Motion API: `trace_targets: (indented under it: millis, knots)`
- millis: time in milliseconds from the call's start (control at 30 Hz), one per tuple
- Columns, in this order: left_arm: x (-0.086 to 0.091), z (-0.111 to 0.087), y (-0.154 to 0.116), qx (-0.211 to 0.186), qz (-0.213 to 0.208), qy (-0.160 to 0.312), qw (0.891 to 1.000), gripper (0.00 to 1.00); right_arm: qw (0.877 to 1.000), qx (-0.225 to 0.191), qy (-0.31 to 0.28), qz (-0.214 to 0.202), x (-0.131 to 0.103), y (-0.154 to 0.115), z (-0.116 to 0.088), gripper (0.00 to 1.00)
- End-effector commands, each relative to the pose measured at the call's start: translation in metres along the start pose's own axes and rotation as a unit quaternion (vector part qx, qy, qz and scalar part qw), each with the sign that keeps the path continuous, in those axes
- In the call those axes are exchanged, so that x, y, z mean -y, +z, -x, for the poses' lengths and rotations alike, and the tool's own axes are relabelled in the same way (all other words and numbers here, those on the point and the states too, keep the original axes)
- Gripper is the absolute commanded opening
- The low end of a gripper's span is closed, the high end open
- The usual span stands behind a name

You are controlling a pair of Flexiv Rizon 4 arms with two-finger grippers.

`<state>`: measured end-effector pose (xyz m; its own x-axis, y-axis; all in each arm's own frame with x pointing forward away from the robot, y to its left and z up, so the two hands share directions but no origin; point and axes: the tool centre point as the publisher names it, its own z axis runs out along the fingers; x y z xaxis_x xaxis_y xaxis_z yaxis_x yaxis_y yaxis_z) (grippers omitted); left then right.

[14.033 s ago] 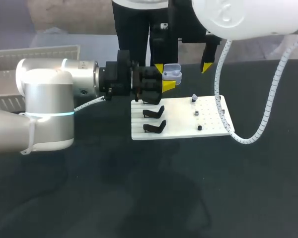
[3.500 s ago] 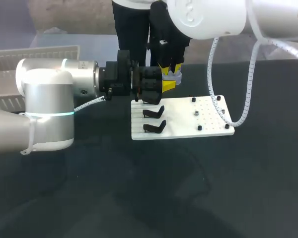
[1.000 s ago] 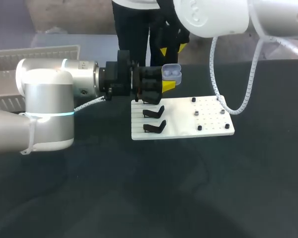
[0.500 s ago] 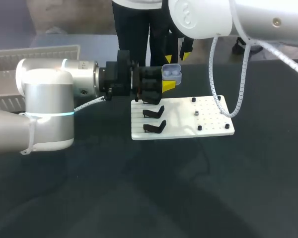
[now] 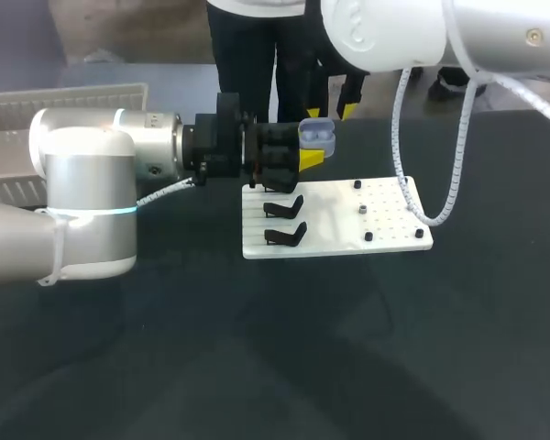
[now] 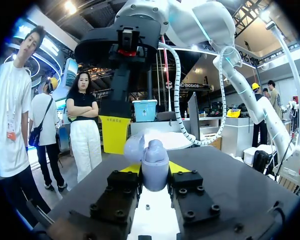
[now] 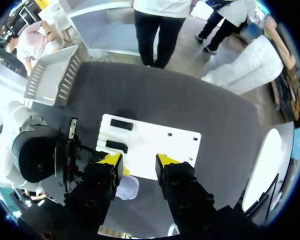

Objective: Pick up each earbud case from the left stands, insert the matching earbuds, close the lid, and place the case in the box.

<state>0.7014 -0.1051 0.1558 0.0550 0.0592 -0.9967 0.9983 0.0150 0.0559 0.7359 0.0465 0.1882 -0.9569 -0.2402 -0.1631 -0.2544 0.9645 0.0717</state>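
Item: case [image 5: 317, 136]. I logged it as pale lavender and rounded, lid up, two wells showing. It sat in the upper middle of the frame, by the far left corner of the white board [image 5: 385, 240].

Left gripper [image 5: 309, 145]: arm level, coming in from the left, fingers clamped on the case's sides.

Right gripper [image 5: 330, 112]: pointing down just behind the case, fingers apart, nothing between.

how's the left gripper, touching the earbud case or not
Touching. Left wrist view: the earbud case sits clamped between the left gripper, pressed from both sides.
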Motion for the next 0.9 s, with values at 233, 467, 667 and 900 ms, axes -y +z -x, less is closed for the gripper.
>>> trace_targets:
  millis: [233,467,667,900]
  knots:
    - [0.001,-0.001,0.0,0.002,0.003,0.002,1.0,0.0,1.0,0.008,0.004,0.009,-0.002,-0.002,-0.013,0.44]
    - [0.001,-0.001,0.0,0.002,0.003,0.002,1.0,0.0,1.0,0.018,0.019,0.017,0.001,-0.008,-0.014,0.45]
    - [0.001,-0.001,0.0,0.002,0.003,0.002,1.0,0.0,0.994,0.046,0.077,0.056,0.025,-0.023,-0.018,0.71]
    - [-0.01,0.033,-0.04,0.021,0.036,0.034,0.999,0.0,0.987,0.073,0.122,0.076,0.046,-0.034,-0.037,1.0]
